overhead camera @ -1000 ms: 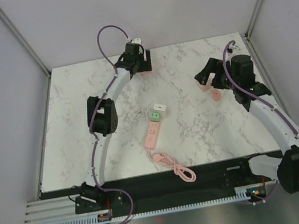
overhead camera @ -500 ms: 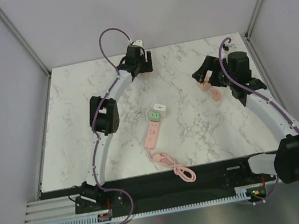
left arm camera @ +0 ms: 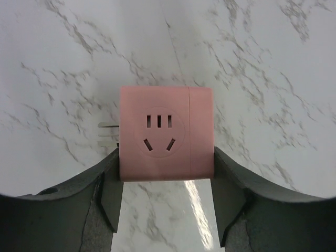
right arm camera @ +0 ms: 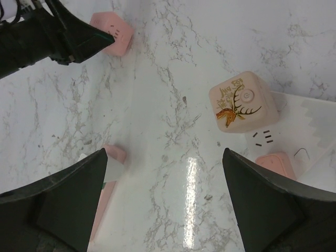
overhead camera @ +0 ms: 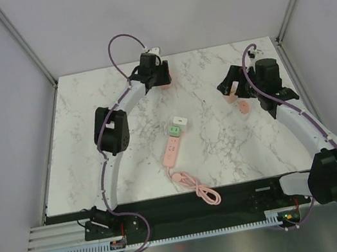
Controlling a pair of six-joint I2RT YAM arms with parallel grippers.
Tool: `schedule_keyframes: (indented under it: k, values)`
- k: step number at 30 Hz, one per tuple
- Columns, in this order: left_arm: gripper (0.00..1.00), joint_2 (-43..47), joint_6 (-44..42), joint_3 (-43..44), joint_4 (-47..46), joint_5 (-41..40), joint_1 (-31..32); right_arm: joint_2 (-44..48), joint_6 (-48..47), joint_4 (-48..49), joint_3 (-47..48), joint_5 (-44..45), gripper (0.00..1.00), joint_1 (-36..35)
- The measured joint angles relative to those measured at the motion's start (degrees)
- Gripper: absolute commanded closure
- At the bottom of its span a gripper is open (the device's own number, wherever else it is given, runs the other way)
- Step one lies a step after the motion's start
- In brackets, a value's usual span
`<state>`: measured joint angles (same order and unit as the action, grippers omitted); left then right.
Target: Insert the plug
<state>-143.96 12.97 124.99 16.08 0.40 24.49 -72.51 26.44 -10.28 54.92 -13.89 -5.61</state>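
Both fingers (left arm camera: 107, 194) of my left pincer (left arm camera: 166, 151) sit flush either side of the pink plug cube (left arm camera: 165, 134) (squeezing? can't tell), prongs (left arm camera: 107, 135) poking sideways past one finger, power strip (overhead camera: 171, 150) well in front; right pincer (right arm camera: 165, 152) gapes apart.

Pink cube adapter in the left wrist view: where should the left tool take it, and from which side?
Come straight down from above: the pink cube adapter lies socket face up. Close the left tool on its flat side faces, clear of the prongs jutting from the image-left face, so they stay free for plugging in.
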Motion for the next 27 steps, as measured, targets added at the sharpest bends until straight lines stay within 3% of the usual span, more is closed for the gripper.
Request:
schedule_keyframes:
  k: [6, 15, 22, 27]
  values:
    - [0.98, 19.3, 7.8, -22.7, -3.6, 13.2, 0.0, 1.6, -5.4, -0.4, 0.0, 2.4, 0.02, -0.6]
    - [0.98, 48.4, 20.2, -47.4, -24.1, 33.3, 0.1, 5.9, -2.4, -0.8, 0.7, -0.3, 0.03, -1.2]
    - [0.98, 61.5, 20.4, -68.7, -38.2, 31.7, 1.6, 8.9, 16.8, 2.6, -0.4, -1.8, 0.04, -2.3]
    - [0.98, 64.4, 19.2, -75.4, -44.4, 26.5, 4.6, 13.9, 33.3, 9.9, -5.7, 0.9, 0.04, -10.2]
